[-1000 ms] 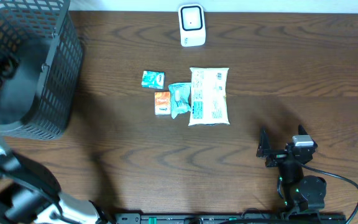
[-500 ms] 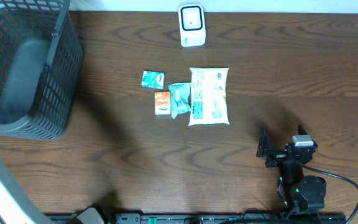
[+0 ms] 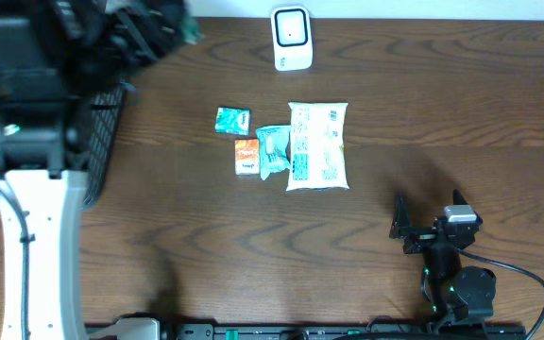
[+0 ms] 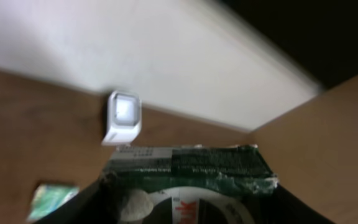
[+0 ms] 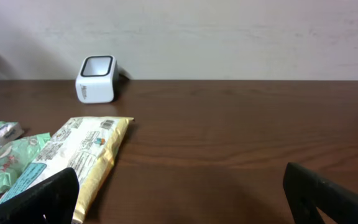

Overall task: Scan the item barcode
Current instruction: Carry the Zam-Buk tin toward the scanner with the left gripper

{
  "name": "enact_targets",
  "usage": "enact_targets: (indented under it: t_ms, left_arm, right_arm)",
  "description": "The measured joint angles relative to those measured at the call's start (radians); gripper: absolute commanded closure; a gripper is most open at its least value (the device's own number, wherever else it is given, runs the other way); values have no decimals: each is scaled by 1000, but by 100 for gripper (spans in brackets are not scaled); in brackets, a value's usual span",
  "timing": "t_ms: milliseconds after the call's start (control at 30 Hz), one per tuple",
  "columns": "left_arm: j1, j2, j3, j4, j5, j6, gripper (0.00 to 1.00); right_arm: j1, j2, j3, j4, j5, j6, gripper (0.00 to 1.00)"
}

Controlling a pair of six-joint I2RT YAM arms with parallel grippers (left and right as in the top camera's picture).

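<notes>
Now left gripper [image 4: 188, 199], clamped on green packet [image 4: 191, 165] left of scanner [image 4: 122, 117], must present its barcode; right gripper [image 3: 430, 219] gapes.

Table [image 3: 461, 104] — finished in dark brown, marked with wavy wood grain.
Barcode scanner [image 3: 292, 39] — cased in white, window dark.
Basket [image 3: 105, 132]: grey plastic mesh.
Snack bag [image 3: 318, 145]: cream, printed in teal.
Teal sachet [image 3: 233, 120], orange sachet [image 3: 246, 156] and pale green pouch [image 3: 273, 151] are recorded.
Dark green packet [image 4: 191, 168]: white print, red lettering.
</notes>
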Motion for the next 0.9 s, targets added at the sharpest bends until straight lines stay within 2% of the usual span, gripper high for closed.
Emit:
enact_targets:
  t_ms: [200,300,400,500,533,667,900]
  left_arm:
    - [-181,97,0,-158,-303,144,54]
    - [-230,171,0,-232,-457,208,54]
    - [-251,249,0,-310,-550,256,54]
    - [-254,338,0,-374,-606,283,54]
    - [-254,367,0,-385,-623,289,51]
    - [-254,478,0,-395,-674,308,50]
    - [-254,599,0,-398,-680,316,50]
  right_arm:
    - [0,0,0,0,0,0,1]
    - [0,0,0,0,0,0,1]
    - [0,0,0,0,0,0,1]
    - [0,0,0,0,0,0,1]
    - [0,0,0,0,0,0,1]
    - [0,0,0,0,0,0,1]
    - [0,0,0,0,0,0,1]
